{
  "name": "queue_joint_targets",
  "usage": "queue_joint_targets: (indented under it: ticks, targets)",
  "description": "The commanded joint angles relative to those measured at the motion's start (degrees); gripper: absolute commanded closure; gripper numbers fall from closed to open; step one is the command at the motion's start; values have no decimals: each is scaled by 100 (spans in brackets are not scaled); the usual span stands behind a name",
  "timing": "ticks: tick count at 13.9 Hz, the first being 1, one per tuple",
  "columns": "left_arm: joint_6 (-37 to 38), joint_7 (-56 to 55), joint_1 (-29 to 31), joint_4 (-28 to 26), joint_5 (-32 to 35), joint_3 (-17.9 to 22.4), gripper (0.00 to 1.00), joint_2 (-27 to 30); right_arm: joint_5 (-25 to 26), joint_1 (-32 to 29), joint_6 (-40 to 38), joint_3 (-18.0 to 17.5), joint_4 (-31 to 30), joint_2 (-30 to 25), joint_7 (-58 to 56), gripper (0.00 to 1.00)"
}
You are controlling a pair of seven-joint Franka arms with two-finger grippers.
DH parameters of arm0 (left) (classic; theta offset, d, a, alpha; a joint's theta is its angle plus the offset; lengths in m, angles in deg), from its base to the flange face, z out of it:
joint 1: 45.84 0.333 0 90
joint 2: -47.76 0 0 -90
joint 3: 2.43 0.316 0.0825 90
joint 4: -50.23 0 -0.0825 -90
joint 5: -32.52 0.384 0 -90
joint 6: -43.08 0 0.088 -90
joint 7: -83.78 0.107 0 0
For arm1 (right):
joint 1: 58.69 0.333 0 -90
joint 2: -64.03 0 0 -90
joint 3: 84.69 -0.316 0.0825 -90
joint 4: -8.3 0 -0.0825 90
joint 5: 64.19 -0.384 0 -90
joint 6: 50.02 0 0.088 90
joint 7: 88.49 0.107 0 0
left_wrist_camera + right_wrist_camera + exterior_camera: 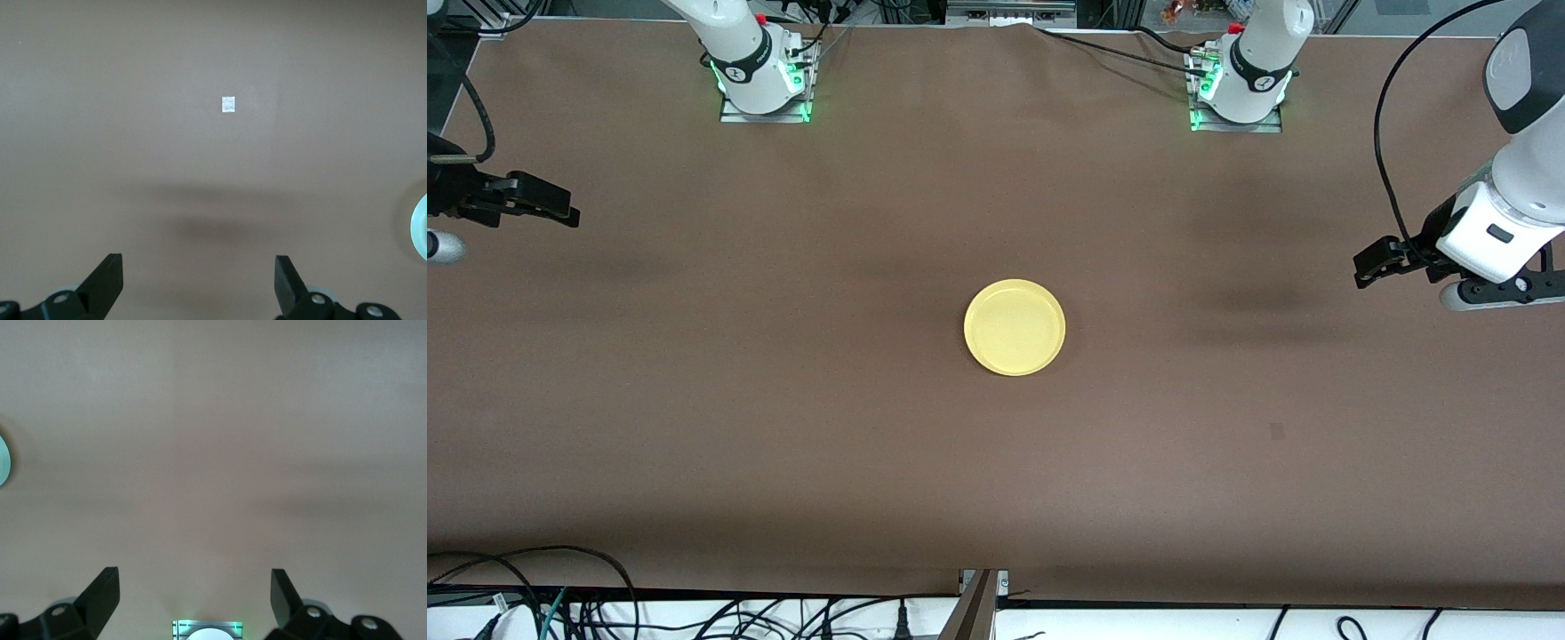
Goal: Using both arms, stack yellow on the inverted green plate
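Right claw (560, 213): you see it at the right arm's end of the table (783, 427), up over bare brown surface, waiting; in its own wrist view the right claw (193, 600) has its two black fingers (100, 593) spread wide apart with nothing between them.
Yellow plate (1015, 326): you find it rim up near the middle of the table, well apart from both claws and touched by neither.
Green plate (420, 227): you get only a pale mint edge at the border of each wrist view (3, 460); in the front view you cannot tell it from under the yellow plate.
Left claw (1371, 265): you see it over the left arm's end of the table, also waiting; its wrist view shows the left claw (199, 283) gaping, empty.
White square mark (228, 105): on the table under the left claw's view.
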Motion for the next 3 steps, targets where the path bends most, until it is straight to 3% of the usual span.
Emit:
queue_joint_targets:
  ticks: [1,3]
  targets:
    - [-25,117,19,-33,-104,-8,0,38,115,-44,-44,-104,-27,2,-66,0]
    - [-25,117,28,-33,-113,-8,0,37,106,-79,-35,-87,-27,2,-92,0]
